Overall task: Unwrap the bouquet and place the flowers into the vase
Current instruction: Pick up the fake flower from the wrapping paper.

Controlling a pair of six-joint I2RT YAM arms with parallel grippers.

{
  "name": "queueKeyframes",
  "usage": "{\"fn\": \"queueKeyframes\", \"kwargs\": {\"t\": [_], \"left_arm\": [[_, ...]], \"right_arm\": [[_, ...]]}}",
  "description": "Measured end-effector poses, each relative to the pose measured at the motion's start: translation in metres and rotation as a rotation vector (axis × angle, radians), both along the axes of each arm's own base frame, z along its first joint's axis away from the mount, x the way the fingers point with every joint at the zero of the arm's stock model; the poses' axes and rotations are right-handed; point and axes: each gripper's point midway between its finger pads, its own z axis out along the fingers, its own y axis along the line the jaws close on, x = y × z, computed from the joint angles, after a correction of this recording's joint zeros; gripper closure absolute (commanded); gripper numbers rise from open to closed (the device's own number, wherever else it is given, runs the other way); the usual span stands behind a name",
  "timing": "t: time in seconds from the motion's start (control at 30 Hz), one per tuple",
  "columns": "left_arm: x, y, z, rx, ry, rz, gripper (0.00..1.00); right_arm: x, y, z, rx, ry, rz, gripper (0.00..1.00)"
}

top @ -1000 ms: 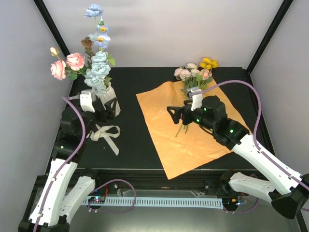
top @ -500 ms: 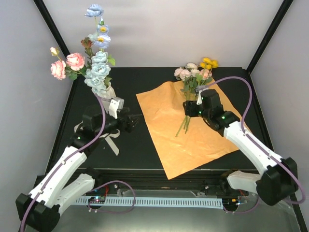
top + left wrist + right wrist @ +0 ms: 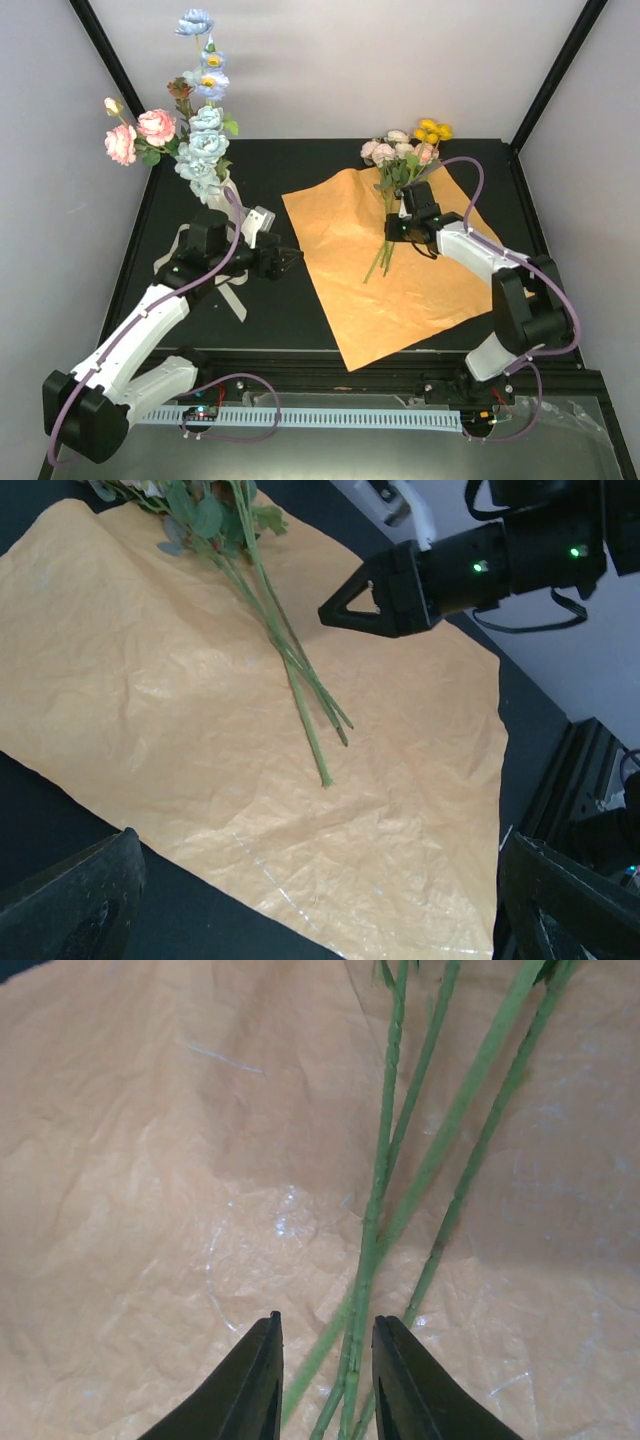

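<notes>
Black table, grey walls; left gripper spread, right gripper narrowed above stems

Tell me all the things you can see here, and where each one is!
vase: one, off-white, back left of the table, partly hidden behind the left arm.
flowers in the vase: one tall bunch, pale blue and pink, standing upright.
flowers on the paper: one small bunch, pink, cream and yellow, lying flat with green stems pointing toward the robot.
paper: one sheet, orange, spread open on the right half of the table.
ribbon: one, cream, loose on the table under the left arm.
table: one, black.
left gripper: one, black, open, beside the paper's left edge.
right gripper: one, black, fingers above the stems.
</notes>
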Motion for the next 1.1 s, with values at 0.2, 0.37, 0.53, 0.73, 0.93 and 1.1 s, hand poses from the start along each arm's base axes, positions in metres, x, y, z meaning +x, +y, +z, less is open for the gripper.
{"fn": "queueKeyframes", "kwargs": {"t": [0.2,0.37,0.53,0.73,0.93,1.1], "left_arm": [[-0.004,0.000,-0.001,0.023,-0.006,-0.025,0.01],[-0.006,0.000,-0.003,0.030,-0.004,-0.033,0.01],[-0.006,0.000,-0.003,0.031,-0.006,-0.039,0.01],[-0.007,0.000,-0.003,0.029,-0.006,-0.042,0.01],[-0.007,-0.001,-0.002,0.028,-0.006,-0.044,0.01],[-0.008,-0.001,-0.002,0.027,-0.007,-0.044,0.01]], "right_arm": [[0.007,0.003,-0.024,-0.024,0.067,0.001,0.76],[0.007,0.003,-0.041,-0.047,0.113,0.007,0.76],[0.008,0.001,-0.053,-0.064,0.148,0.007,0.76],[0.009,0.001,-0.068,-0.076,0.183,0.010,0.79],[0.007,0.001,-0.079,-0.084,0.207,0.017,0.85],[0.008,0.004,-0.078,-0.077,0.198,0.035,0.92]]}}
